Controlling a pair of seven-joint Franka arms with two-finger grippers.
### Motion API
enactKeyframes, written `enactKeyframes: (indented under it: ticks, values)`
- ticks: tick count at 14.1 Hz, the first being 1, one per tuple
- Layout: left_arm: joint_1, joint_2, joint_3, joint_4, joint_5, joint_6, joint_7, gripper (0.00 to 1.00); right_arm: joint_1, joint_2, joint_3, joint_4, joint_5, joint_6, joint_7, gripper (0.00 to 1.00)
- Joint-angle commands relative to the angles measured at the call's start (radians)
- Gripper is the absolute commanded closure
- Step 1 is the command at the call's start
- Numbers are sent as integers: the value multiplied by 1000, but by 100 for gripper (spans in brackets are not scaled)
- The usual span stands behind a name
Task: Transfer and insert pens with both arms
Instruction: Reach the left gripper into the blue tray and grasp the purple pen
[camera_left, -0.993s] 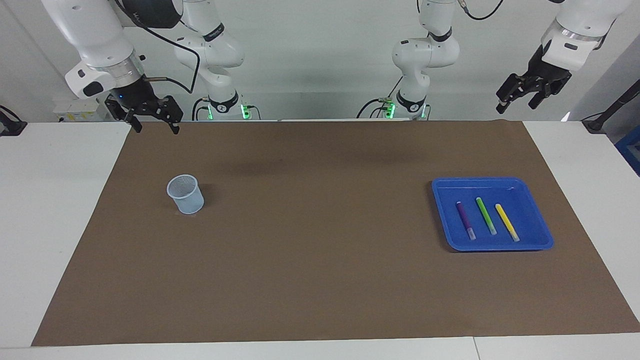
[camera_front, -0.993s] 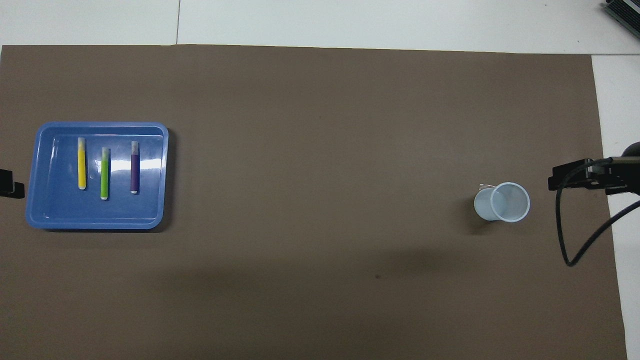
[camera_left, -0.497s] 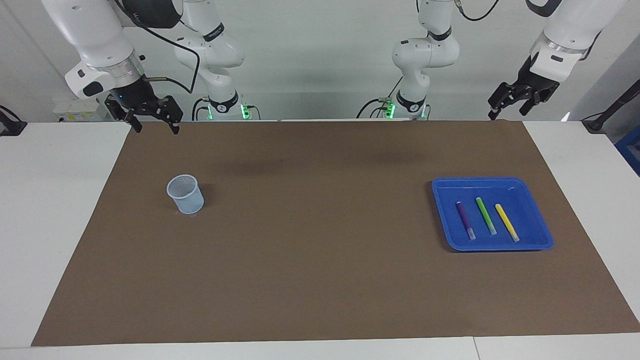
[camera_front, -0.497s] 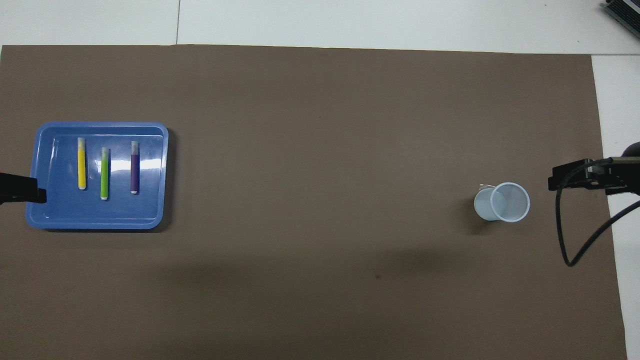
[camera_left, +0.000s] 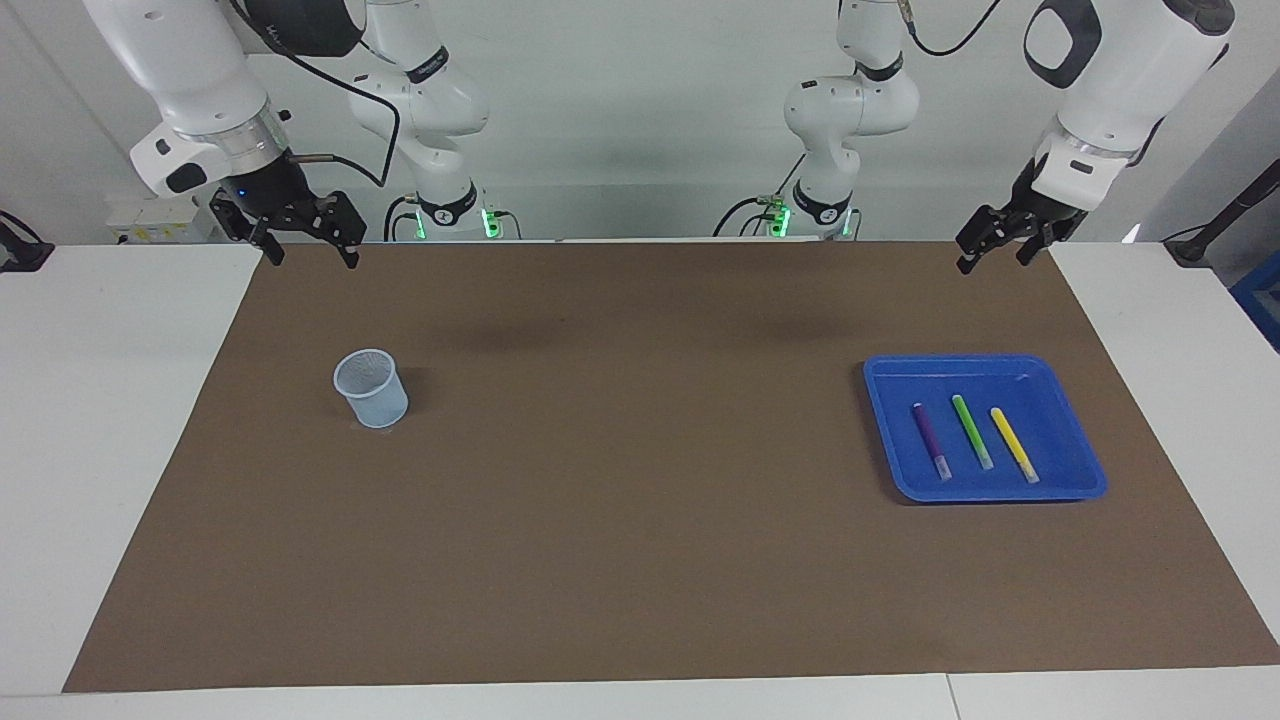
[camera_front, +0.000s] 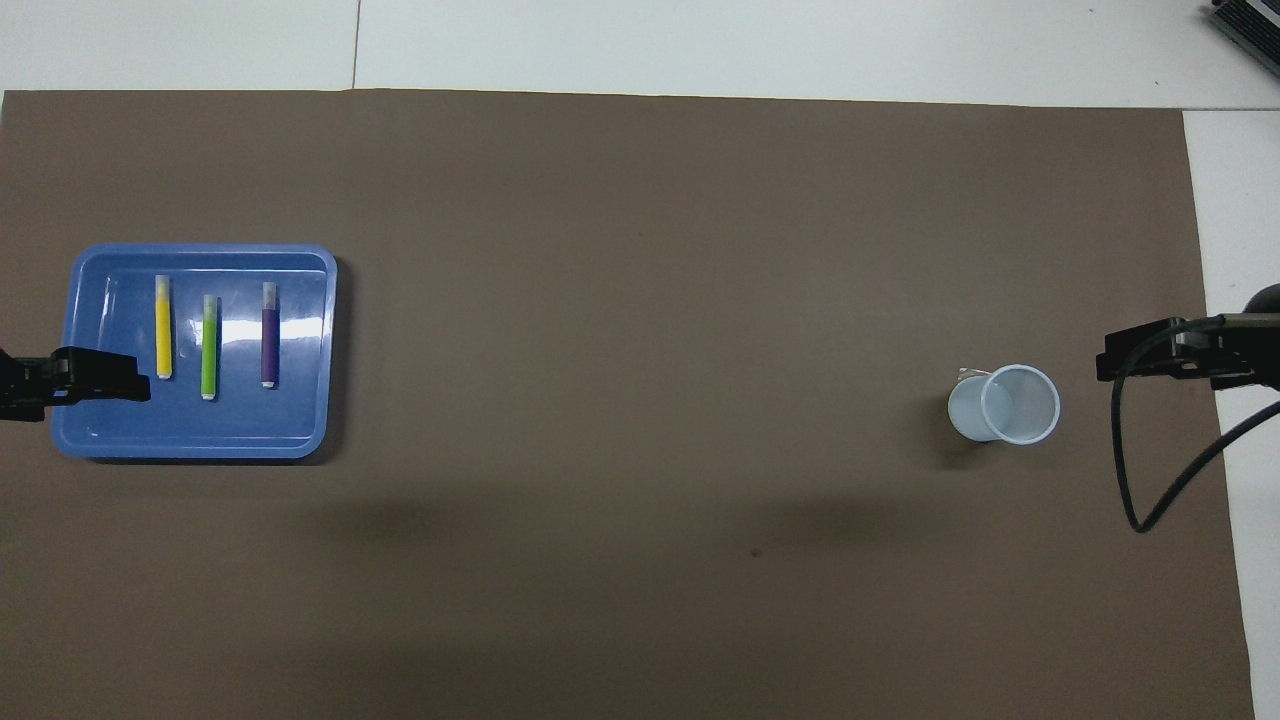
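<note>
The three slim plastic pens (camera_left: 970, 438) lie in a blue tray (camera_left: 1070, 480), at 6 o'clock of the released, raised left hand (camera_left: 992, 250). The right hand (camera_left: 308, 252), also released, waits over the mat's edge, 11 o'clock of the cup (camera_left: 371, 388).

One camera hangs high at the end of the table away from the robots and looks back at them, down at a slant. It stands far enough to take in the whole brown rectangular paper mat (camera_left: 640, 460), the white table edges and both arm bases against the wall.

The second camera sits high above the robots' own end and looks forward and steeply down. It shows nearly only the mat, quite flat.

Both views share the mat, the blue shallow plastic tray (camera_left: 985, 372) (camera_front: 310, 350) and the pale translucent plastic cup (camera_left: 371, 389) (camera_front: 1004, 405). They are turned half a circle to each other, so the tray changes sides.
</note>
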Motion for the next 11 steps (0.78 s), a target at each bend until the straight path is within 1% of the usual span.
enactKeyframes:
  ticks: [1,3,7,11]
  values:
    - [-7,-23,3,-89,-15,94,14,0,-7,-11,4,-5,1,0,-18,0]
    - [-8,17,3,-109,-17,140,16,0,-7,-11,4,-5,1,0,-18,0]
    - [-19,129,3,-115,-17,240,16,0,-7,-11,4,-5,1,0,-17,0]
    - [-10,204,3,-120,-18,321,57,0,-7,-11,4,-5,1,0,-17,0]
